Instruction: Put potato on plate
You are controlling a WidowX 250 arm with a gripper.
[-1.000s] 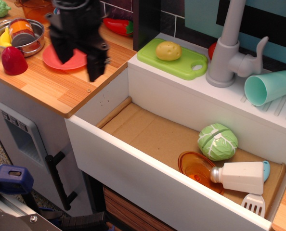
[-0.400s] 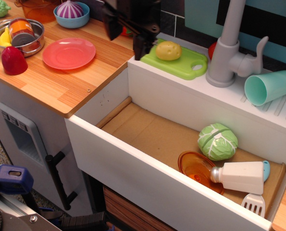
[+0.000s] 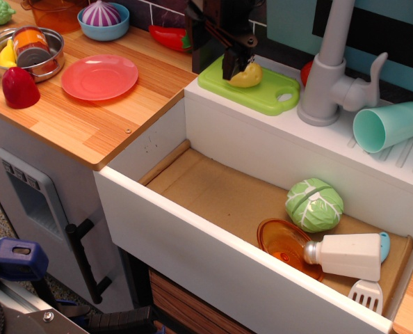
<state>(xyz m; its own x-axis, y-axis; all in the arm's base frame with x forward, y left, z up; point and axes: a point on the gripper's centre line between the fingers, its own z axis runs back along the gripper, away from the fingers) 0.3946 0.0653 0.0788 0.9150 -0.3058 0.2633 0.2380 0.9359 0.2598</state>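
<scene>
The gripper (image 3: 236, 66), having crossed from above the plate (image 3: 99, 77), is now at the potato (image 3: 248, 75); whether its jaws are clenched cannot be told, apparently pre-grasp.

Plate (image 3: 99, 77): top bare, open countertop on its near and right sides; red cup (image 3: 20, 88) and metal bowl (image 3: 27, 50) close at left, blue bowl (image 3: 103, 19) behind.
</scene>
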